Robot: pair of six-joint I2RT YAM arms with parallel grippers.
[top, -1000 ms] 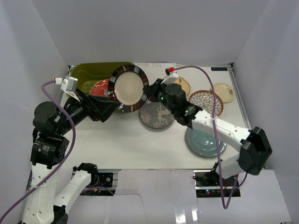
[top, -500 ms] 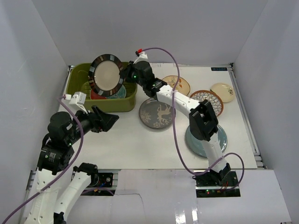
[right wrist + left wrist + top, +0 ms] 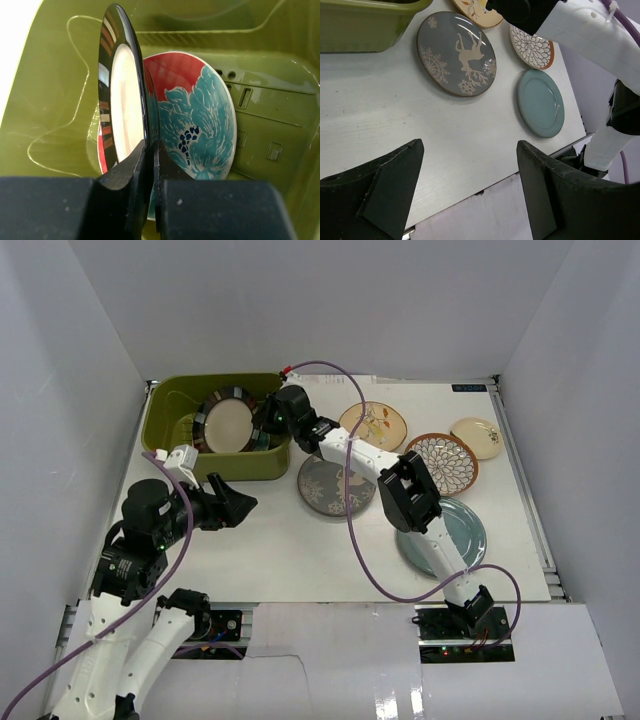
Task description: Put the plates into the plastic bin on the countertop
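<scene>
your right gripper (image 3: pixel 151 150) is clamped tight on the lower edge of the dark-rimmed cream plate (image 3: pixel 125 110), with one finger on each face and almost no gap between them. it holds the plate on edge, close to upright, inside the plastic bin (image 3: pixel 50 75). the cream face points toward the bin's left wall in the wrist view. the red plate with teal flowers (image 3: pixel 200 115) is just behind it, down in the bin over the slotted bottom. you cannot tell whether the two plates touch, or whether the held plate's rim reaches the bin floor.

in the top view the right arm stretches across the countertop (image 3: pixel 280 540) to the bin, which sits in the far left corner.

your left gripper (image 3: pixel 467 150) has its jaws spread wide with nothing between them. it hangs over bare countertop near the front left, just in front of the bin and apart from every plate.

five plates lie flat on the countertop outside the bin. the grey plate with the white figure (image 3: pixel 456 54) is just to the right of the bin. the tan floral plate (image 3: pixel 375 423) lies behind it, toward the back wall. the brown-white lattice plate (image 3: pixel 445 460) is further right, and the small cream plate (image 3: pixel 477 437) sits beside it near the right edge. the pale blue plate (image 3: pixel 465 530) lies nearest the front, partly covered by the right arm.
</scene>
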